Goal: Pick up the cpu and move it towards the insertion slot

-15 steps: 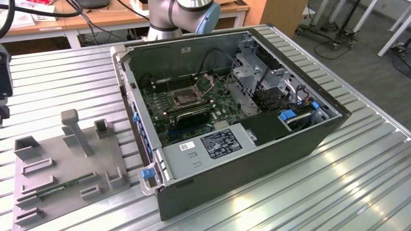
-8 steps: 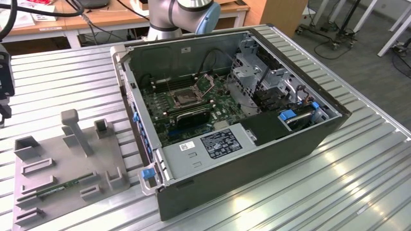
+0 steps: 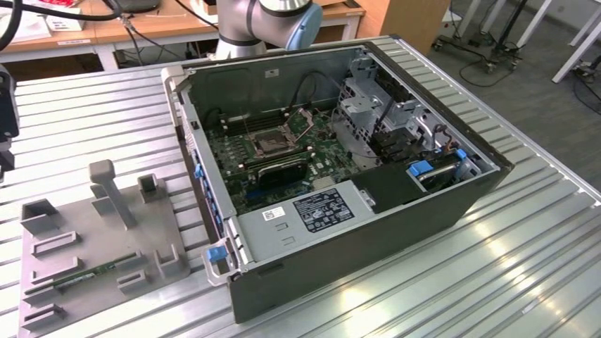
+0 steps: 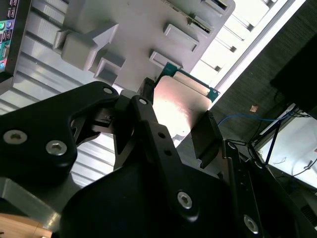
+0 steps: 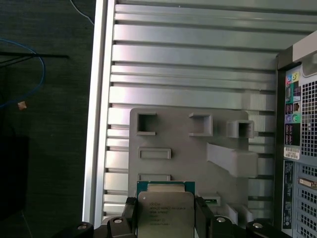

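Note:
The cpu (image 5: 166,210) is a flat square chip with a silvery top and a green rim. My gripper (image 5: 166,218) is shut on it, one black finger on each side. In both wrist views it hangs lifted above the grey fixture plate (image 5: 198,148), near the plate's edge. The second wrist view shows the cpu (image 4: 178,106) between the black fingers (image 4: 205,136) of the gripper (image 4: 176,124). The insertion slot (image 3: 270,146) is a dark square socket with a silver frame on the green motherboard inside the open computer case (image 3: 376,232), on the exterior view's right of the plate (image 3: 103,239).
The fixture plate carries raised grey blocks and posts (image 3: 111,190) and a thin green memory stick (image 3: 89,274). The case wall (image 5: 302,148) stands beside the plate. A ribbed metal table (image 3: 526,267) bears everything, and its edge (image 5: 96,124) drops to dark floor. The arm's base (image 3: 258,24) stands behind the case.

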{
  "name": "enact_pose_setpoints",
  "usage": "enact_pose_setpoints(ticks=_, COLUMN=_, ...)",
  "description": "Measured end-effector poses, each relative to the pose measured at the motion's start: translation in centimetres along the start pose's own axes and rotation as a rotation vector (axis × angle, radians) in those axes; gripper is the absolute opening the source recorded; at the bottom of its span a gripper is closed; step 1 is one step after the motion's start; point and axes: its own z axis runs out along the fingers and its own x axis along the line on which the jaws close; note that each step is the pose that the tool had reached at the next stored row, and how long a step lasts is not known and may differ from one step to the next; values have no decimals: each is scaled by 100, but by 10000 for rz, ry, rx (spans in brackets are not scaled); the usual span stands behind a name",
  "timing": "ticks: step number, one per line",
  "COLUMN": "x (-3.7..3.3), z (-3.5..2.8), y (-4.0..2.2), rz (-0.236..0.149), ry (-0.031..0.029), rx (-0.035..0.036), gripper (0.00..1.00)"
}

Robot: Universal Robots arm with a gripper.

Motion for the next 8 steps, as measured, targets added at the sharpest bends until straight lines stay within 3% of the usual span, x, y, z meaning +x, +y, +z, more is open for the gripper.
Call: enact_pose_setpoints(ticks=8, x=-1, z=-6, y=1, rz=0, ry=2, rx=1, gripper=55)
